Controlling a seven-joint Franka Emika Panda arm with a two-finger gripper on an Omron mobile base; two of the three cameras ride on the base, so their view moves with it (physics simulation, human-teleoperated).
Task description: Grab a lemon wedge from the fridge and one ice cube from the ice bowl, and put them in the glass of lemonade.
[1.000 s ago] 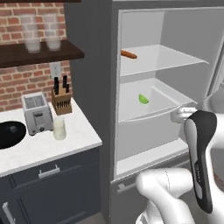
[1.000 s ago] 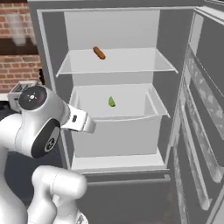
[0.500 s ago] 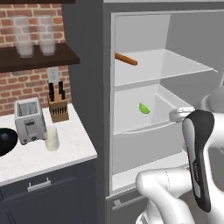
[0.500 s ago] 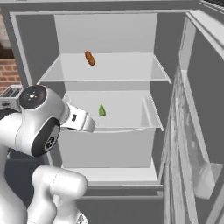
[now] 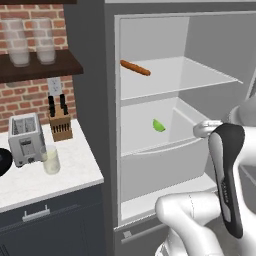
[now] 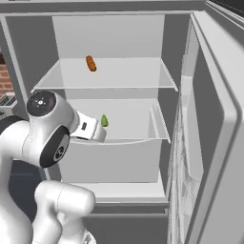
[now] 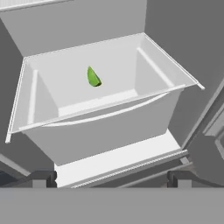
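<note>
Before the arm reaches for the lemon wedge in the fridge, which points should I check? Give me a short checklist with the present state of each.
1. Fridge door open: ok, the shelves and the drawer are exposed.
2. Lemon wedge located: ok, it lies in the white drawer below the shelf.
3. Tool open and empty: ok, its tips stand wide apart with nothing between them.
4. Tool aimed at the wedge: ok, the hand view looks down into the drawer, with the wedge a little left of centre.
5. Path over the drawer front clear: ok, nothing lies between.
6. Sausage stick out of the way: ok, it rests on the upper shelf.

no readable text, labels or signs anywhere
</note>
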